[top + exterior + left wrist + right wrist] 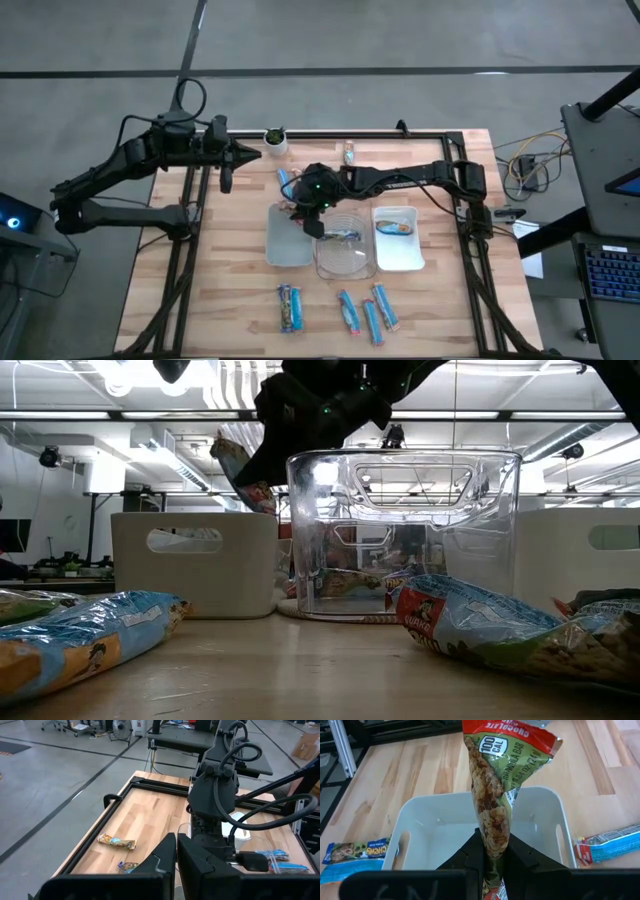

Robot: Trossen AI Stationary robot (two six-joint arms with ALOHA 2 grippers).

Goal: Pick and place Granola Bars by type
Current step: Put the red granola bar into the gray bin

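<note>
My right gripper (pixel 492 857) is shut on a green-tan granola bar (pixel 492 795) with a red end. It holds the bar above the left pale tray (pixel 420 827), the left of three trays in the high view (pixel 285 250). In the low view the bar (pixel 240 475) hangs tilted over that tray (pixel 195 565). The clear middle tray (pixel 345 262) holds a blue bar (pixel 345 237); the right tray (pixel 400 258) holds another (pixel 398 228). My left gripper (pixel 228 168) waits shut, raised at the far left. Several bars (pixel 348 312) lie near the front edge. My right gripper pinches the bar's lower part (pixel 492 842) between its two fingers. The fingers slant down from the table's right side and run along the bar. The bar sticks out past the fingertips, lifted clear, its red end (pixel 507 735) farthest from the gripper.
A small white plant pot (pixel 275 140) stands at the far edge. Loose bars lie at the far side (pixel 349 152) (pixel 284 180) and blue ones beside the left tray (pixel 355 852) (pixel 607 842). Bare wood shows on the table's left part (pixel 220 280).
</note>
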